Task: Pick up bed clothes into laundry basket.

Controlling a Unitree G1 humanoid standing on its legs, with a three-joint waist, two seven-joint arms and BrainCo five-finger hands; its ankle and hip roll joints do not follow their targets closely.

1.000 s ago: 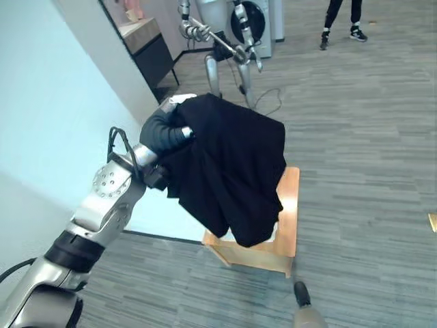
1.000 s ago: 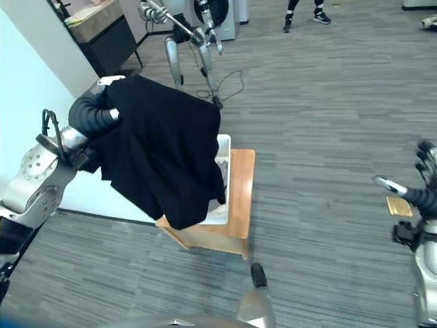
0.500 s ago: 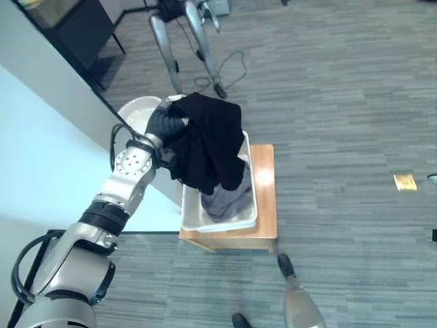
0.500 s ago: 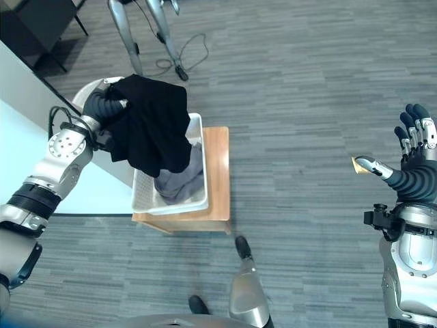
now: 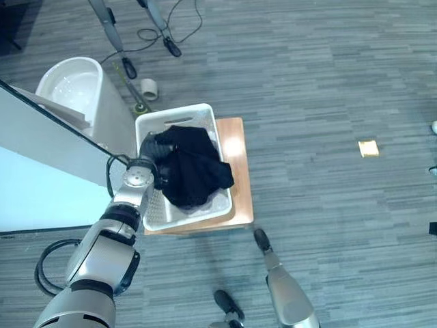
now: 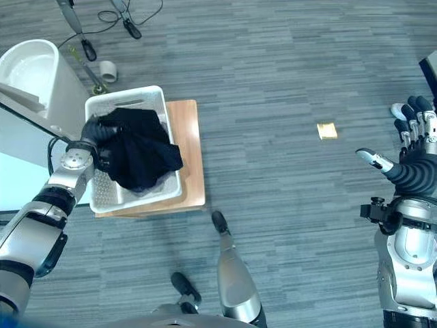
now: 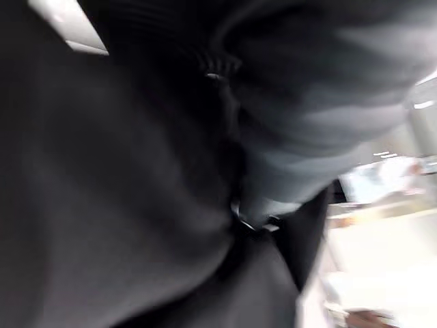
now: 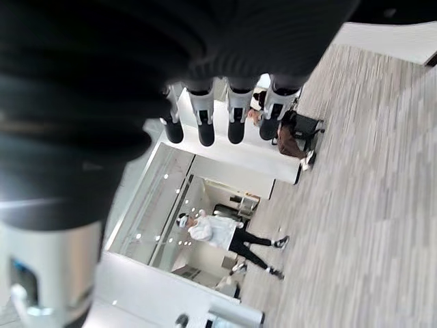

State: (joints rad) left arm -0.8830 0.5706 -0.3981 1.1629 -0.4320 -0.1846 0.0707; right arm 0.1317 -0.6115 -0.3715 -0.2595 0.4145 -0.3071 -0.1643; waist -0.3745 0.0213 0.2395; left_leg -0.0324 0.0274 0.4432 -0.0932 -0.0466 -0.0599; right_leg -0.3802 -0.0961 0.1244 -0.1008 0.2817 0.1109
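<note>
One black garment (image 5: 193, 174) lay heaped in the white laundry basket (image 5: 179, 116), with the robot's left hand (image 5: 151, 146) buried in the cloth at its edge. How that hand's fingers stood could not be told: the left eye view showed just the dark ribbed cover against the fabric, and the wrist view gave little beyond the ribbed thumb against dark folds pressed close. Under the hand and the basket stood a low wooden stool (image 5: 240, 179), the basket sitting square on its top. A fold of the garment hung over the basket rim on the side away from the hand.

As a judgement, the step in hand was the release. To do it well, the fingers would need to let go fully before the arm lifted, so no fold came back out with them, and the withdrawal ought to go straight up rather than sideways, since a sideways pull could drag the light basket along the stool. The draped fold should be nudged inside.

Well apart on the far side, the right hand (image 6: 412, 147) was held up over the grey carpet, its fingers spread and straight with the thumb out, carrying nothing.
</note>
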